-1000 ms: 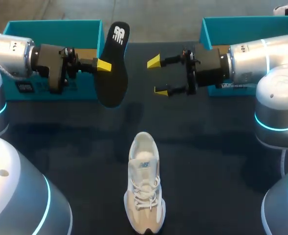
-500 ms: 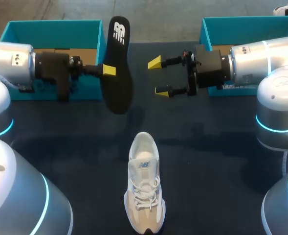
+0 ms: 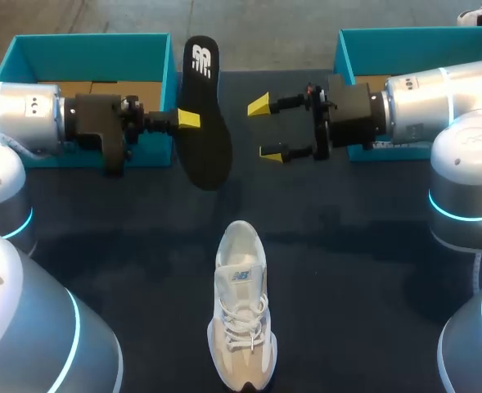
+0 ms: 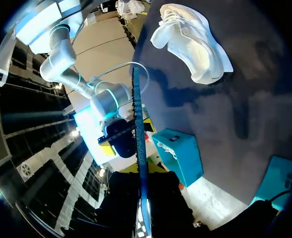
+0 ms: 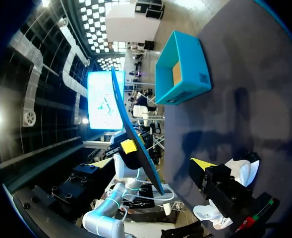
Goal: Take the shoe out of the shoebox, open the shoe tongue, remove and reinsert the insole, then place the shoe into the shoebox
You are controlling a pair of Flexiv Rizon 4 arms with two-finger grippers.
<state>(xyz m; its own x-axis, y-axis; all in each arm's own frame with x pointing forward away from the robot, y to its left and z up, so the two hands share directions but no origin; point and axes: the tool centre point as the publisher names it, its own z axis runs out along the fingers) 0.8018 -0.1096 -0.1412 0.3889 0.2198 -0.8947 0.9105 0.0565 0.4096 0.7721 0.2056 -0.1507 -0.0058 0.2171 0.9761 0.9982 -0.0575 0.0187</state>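
— Left gripper (image 3: 187, 119), what has it got?

— It is clamped on the black insole (image 3: 201, 115), about midway along its length. The insole hangs clear of the table (image 3: 347, 246), face up with its far end tilted higher, in front of the left teal shoebox (image 3: 93, 37). In the left wrist view it shows edge-on, running straight out ahead of the fingers.

— And the right gripper (image 3: 264, 128)?

— Its fingers stand apart with nothing between them. It hovers just beside the insole, in front of the other shoebox (image 3: 412, 33).

— Where is the shoe (image 3: 241, 303)?

— Upright on the table, well apart from both grippers and nearer the robot, with its laced end towards the robot.

— So the insole is out. What does putting it back call for?

— I would keep it face up and line it up with the shoe's length. I would feed the front end in under the tongue first, at a shallow slant. The free gripper should steady the shoe or hold the tongue open, or the light shoe may slide. A mid-length grip could foul the collar, so I would let go early and press the heel end down.
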